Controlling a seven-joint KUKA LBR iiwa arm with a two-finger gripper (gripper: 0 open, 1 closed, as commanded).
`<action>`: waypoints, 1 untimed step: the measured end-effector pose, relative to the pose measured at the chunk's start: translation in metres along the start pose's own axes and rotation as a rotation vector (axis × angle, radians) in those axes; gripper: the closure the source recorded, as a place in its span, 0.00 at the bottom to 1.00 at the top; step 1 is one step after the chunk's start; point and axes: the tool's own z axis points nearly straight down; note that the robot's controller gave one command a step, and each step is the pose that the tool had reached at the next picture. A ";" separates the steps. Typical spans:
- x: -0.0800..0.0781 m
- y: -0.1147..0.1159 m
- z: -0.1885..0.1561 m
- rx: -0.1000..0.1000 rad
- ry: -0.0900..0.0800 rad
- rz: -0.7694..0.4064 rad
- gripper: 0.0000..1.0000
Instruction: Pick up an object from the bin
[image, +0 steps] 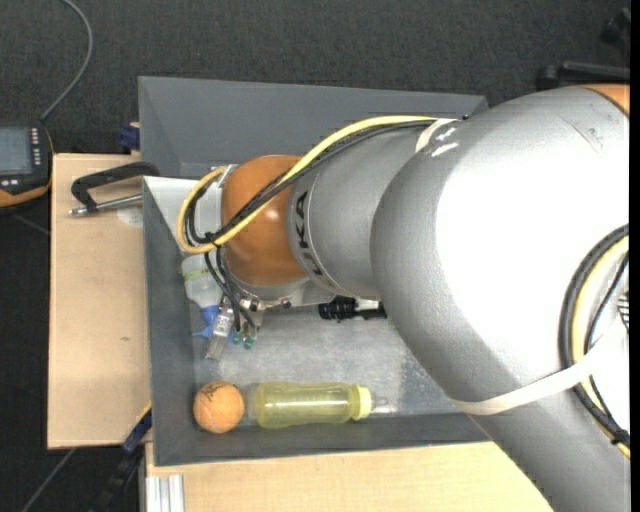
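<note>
My gripper (234, 325) hangs below the arm's wrist at the bin's left side, low over the floor. Right by it lies a small blue thing (211, 322), partly hidden. A clear plastic thing (197, 282) lies just above that, against the left wall. Below the gripper, along the front wall, rests an orange ball (218, 407). A yellowish clear bottle (308, 405) lies on its side to the ball's right, touching it. The gripper stands apart from both.
A black thing (351, 309) lies mid-bin, half under the arm. The arm with its orange cover and yellow cable hides the bin's middle and right. Bare floor shows between the gripper and the bottle.
</note>
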 end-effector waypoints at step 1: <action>0.000 -0.001 -0.003 0.001 0.000 0.000 1.00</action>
